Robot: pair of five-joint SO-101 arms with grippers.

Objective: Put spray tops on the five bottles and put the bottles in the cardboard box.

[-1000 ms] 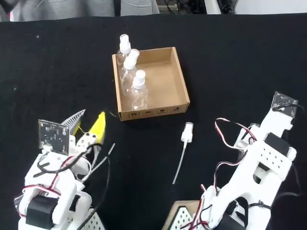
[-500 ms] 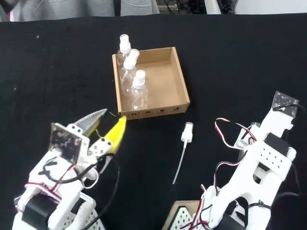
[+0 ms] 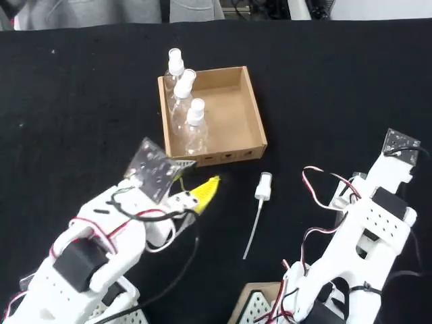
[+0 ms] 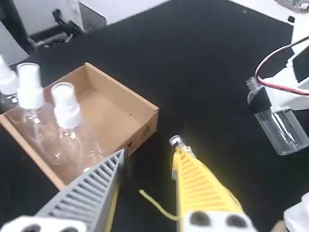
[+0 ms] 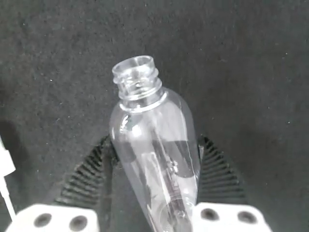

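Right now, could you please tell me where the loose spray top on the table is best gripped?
Grip the spray top by its chunky white head, coming down from above and closing across its width. Its thin tube lies flat on the table and would likely slip or bend.

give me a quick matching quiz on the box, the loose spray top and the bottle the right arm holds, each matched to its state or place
Things:
1. box
2. spray top
3. held bottle

States:
a. lying loose on the table
b. neck open, no top on
c. has three topped bottles in it

Pairs: 1-c, 2-a, 3-b
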